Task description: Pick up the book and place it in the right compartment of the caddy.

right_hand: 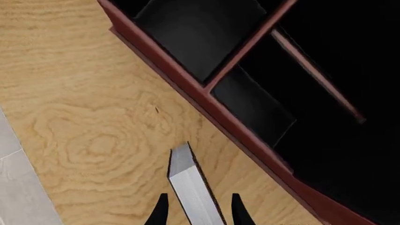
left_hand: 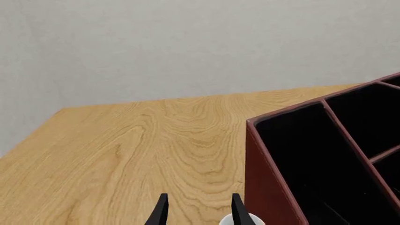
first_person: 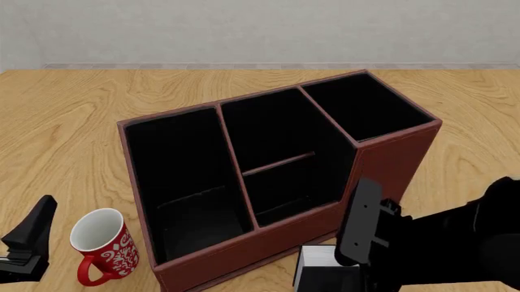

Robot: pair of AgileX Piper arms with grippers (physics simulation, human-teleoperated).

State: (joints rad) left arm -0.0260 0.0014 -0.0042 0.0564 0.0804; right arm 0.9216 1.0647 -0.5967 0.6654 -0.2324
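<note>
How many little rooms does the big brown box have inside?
3. The caddy has a wide section on the left, a middle section split by a low divider, and the small right compartment at the taller end. All look empty.

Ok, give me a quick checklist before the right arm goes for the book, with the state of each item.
1. Book between the right gripper fingers: ok, the white page edge runs up between the two fingertips in the right wrist view.
2. Fingers closed on the book: not yet, a gap shows on each side.
3. Book free of the caddy: ok, it lies on the table just in front of the near wall.
4. Right compartment empty: ok, only black lining shows.
5. Left gripper out of the way: ok, open beside the mug, holding nothing.
</note>
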